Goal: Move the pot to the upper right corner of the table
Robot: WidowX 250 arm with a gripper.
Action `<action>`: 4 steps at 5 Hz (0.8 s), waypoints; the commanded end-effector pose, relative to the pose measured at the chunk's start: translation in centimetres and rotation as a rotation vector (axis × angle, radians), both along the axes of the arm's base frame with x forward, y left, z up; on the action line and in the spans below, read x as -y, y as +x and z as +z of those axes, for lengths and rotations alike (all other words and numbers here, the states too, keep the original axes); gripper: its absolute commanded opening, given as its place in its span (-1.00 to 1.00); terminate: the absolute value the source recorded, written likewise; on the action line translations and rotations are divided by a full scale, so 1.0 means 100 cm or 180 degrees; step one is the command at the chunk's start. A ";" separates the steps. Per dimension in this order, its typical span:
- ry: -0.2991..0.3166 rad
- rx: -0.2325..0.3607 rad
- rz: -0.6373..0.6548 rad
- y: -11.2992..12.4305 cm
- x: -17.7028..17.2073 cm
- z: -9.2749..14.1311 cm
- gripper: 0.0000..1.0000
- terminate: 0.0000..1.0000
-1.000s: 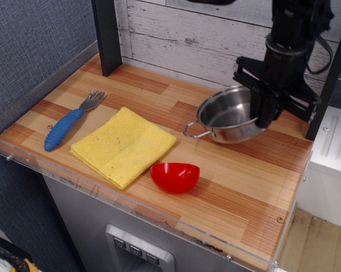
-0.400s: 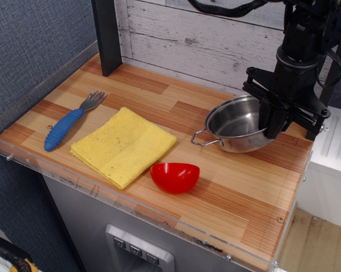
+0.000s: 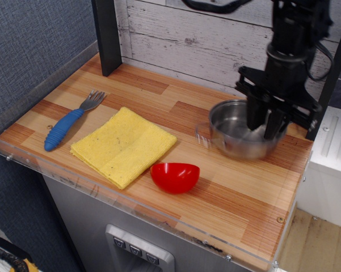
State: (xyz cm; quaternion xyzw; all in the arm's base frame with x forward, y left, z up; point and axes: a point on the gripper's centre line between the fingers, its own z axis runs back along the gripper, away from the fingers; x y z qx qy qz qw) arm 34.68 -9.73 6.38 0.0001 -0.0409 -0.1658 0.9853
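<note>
1. Only one view is given, looking down across the table (image 3: pixel 232 187) from its near side, with the plank top running left to right and a clear edge strip along the near and right sides.
2. The pot (image 3: pixel 238 136) sits on the far right part of the table, close to the whitewashed board wall (image 3: pixel 181 34) but short of the corner itself. It looks level and slightly blurred; one wire loop handle shows faintly on its left side.
3. The gripper (image 3: pixel 265 126) hangs from the black arm (image 3: pixel 292 34) straight above the pot's right half. Its two fingers (image 3: pixel 254 116) reach down inside the rim with a visible gap between them, so the claw is spread apart and grips nothing that can be seen; whether a finger touches the pot wall cannot be told.
4. The red bowl (image 3: pixel 175 176) stands near the front edge, left of and nearer than the pot, well apart from it.
5. The yellow cloth (image 3: pixel 123 145) lies flat just left of the bowl, turned cornerwise.
6. The blue-handled fork (image 3: pixel 68 123) lies left of the cloth, tines pointing to the far side.
7. A dark upright post (image 3: pixel 106 35) stands at the far left corner, and another (image 3: pixel 329 85) rises at the far right edge behind the arm.
</note>
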 end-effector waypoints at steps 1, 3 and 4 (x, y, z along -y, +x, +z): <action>-0.0363 0.0778 0.0457 0.000 -0.062 0.107 1.00 -1.00; -0.0345 0.0897 0.0954 0.003 -0.142 0.140 1.00 -1.00; -0.0280 0.0696 0.0840 0.007 -0.152 0.128 1.00 -1.00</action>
